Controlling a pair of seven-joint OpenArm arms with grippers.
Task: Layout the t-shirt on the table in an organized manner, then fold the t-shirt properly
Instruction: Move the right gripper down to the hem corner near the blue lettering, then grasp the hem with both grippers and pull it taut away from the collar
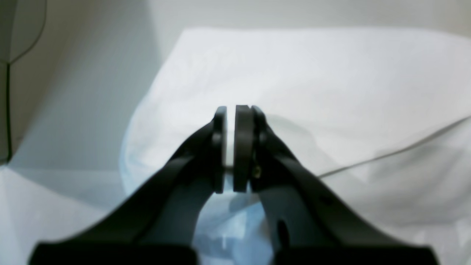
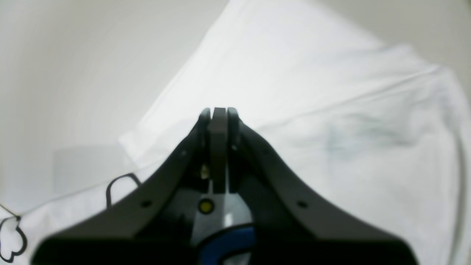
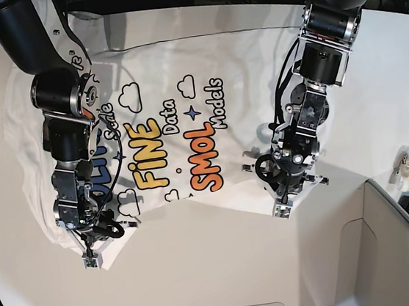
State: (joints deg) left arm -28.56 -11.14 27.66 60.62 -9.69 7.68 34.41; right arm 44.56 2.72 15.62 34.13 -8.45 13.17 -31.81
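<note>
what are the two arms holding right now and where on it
Both end effectors pinch the t-shirt at its near edge: the left end effector and right end effector, at opposite ends.

The t-shirt (image 3: pixel 186 118) lies spread across the surface (image 3: pixel 225 269) toward its far edge, with the right tool (image 3: pixel 91 259) over its near-left corner and the left tool (image 3: pixel 280 211) over its near-right hem.

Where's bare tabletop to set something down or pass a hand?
Free: the white smooth table strip between the white printed t-shirt hem and the grey bin, and the left edge beyond the sleeve. Crowded: both hem corners, where the left end effector and right end effector sit on the cloth.
</note>
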